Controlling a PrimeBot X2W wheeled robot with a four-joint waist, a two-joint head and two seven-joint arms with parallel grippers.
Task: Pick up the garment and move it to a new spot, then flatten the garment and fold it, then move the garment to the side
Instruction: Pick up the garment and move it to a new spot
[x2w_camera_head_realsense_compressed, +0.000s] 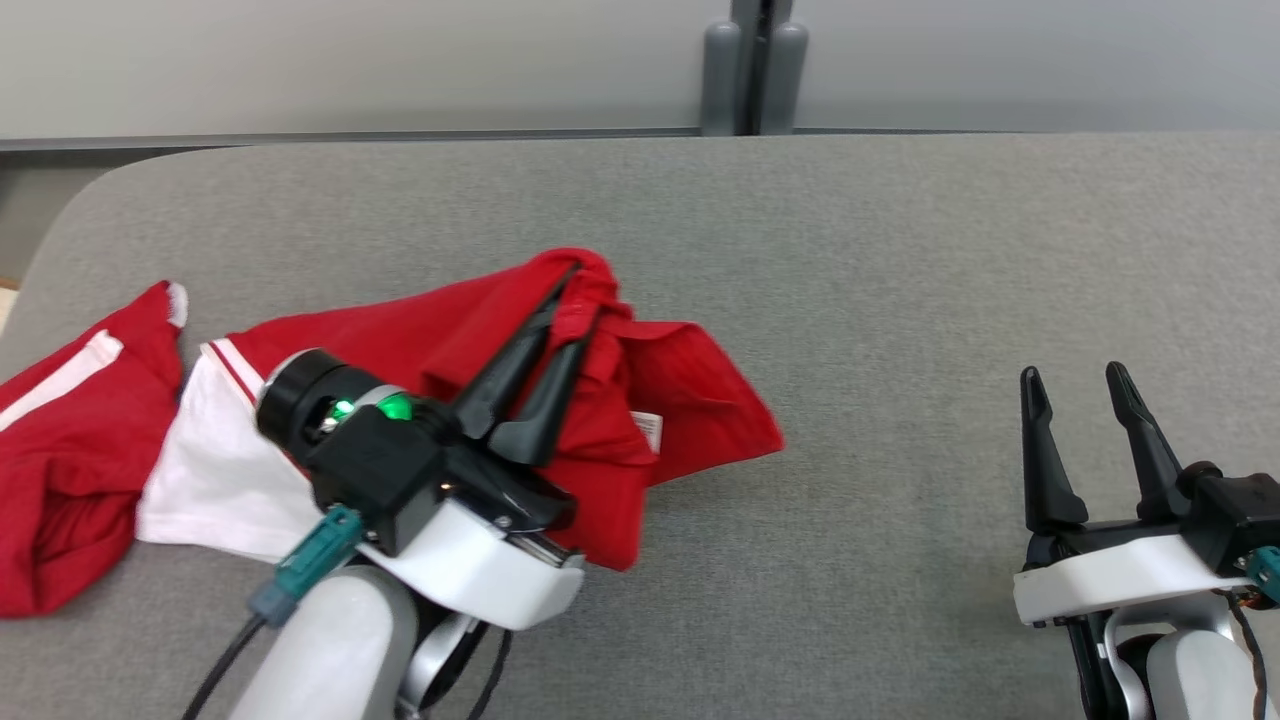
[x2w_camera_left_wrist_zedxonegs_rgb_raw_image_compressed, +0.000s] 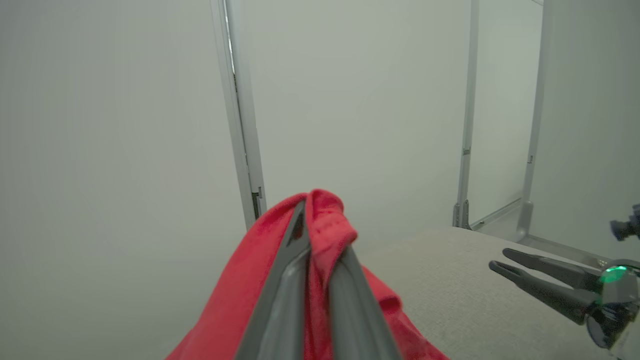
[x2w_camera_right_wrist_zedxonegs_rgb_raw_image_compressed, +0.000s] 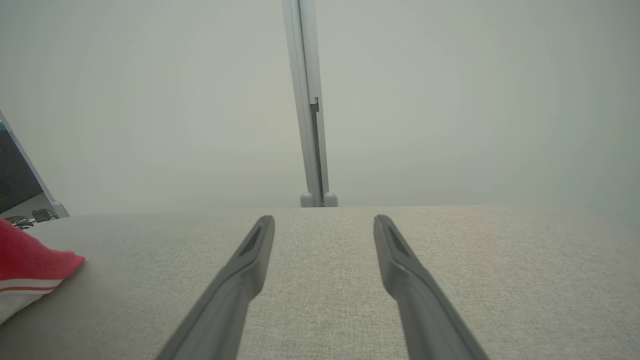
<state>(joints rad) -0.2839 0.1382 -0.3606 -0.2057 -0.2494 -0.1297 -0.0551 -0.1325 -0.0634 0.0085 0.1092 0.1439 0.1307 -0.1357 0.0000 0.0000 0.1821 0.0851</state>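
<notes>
The garment (x2w_camera_head_realsense_compressed: 420, 340) is red with white panels and stripes, crumpled over the left half of the grey table (x2w_camera_head_realsense_compressed: 900, 300). My left gripper (x2w_camera_head_realsense_compressed: 585, 285) is shut on a bunched red fold at the garment's upper edge and holds that fold up off the surface. In the left wrist view the red cloth (x2w_camera_left_wrist_zedxonegs_rgb_raw_image_compressed: 325, 235) is pinched between my two fingers near their tips. My right gripper (x2w_camera_head_realsense_compressed: 1075, 385) hovers open at the lower right, well away from the cloth, with nothing between its fingers (x2w_camera_right_wrist_zedxonegs_rgb_raw_image_compressed: 250, 250). A corner of the garment (x2w_camera_right_wrist_zedxonegs_rgb_raw_image_compressed: 30, 265) shows at the left edge of the right wrist view.
The table has a rounded far-left corner (x2w_camera_head_realsense_compressed: 110, 190) and a far edge backed by pale partition panels with a grey post (x2w_camera_head_realsense_compressed: 755, 65). Bare grey surface spreads from the middle to the right. My right gripper (x2w_camera_left_wrist_zedxonegs_rgb_raw_image_compressed: 505, 260) shows at the right of the left wrist view.
</notes>
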